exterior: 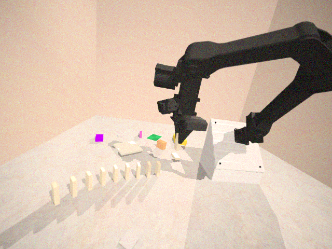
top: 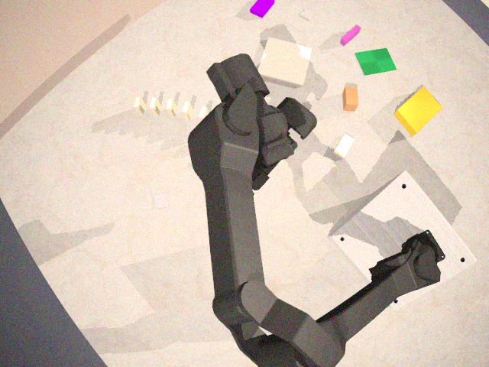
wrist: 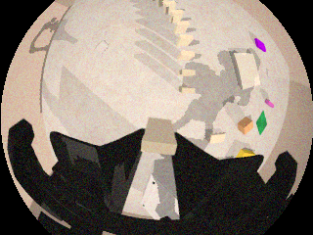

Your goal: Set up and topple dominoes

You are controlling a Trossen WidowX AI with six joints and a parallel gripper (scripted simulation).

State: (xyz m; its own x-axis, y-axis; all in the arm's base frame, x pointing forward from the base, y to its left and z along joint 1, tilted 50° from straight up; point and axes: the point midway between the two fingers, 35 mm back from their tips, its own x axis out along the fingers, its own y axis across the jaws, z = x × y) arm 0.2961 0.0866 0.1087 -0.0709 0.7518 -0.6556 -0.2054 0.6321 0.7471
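Observation:
A row of several cream dominoes point(top: 170, 106) point(exterior: 115, 173) point(wrist: 185, 40) stands upright; in the top view the arm hides part of it. My gripper point(exterior: 179, 138) point(wrist: 158, 134) is shut on a cream domino point(exterior: 177, 144) point(wrist: 160, 129), which hangs roughly upright below the fingers, beyond the row's right end in the exterior view. The fingers hide its upper part. It looks raised off the table. Another cream domino point(top: 344, 146) point(exterior: 175, 156) point(wrist: 217, 137) lies flat, apart from the row, toward the orange block.
A flat white box point(top: 286, 63) point(exterior: 127, 148) lies behind the row. Orange point(top: 350, 99), yellow point(top: 417, 110), pink point(top: 350, 34) and purple point(top: 261, 8) blocks and a green sheet point(top: 375, 62) lie farther off. A white slanted box point(top: 410, 205) stands by the arm. A pale tile point(top: 160, 200) lies before the row.

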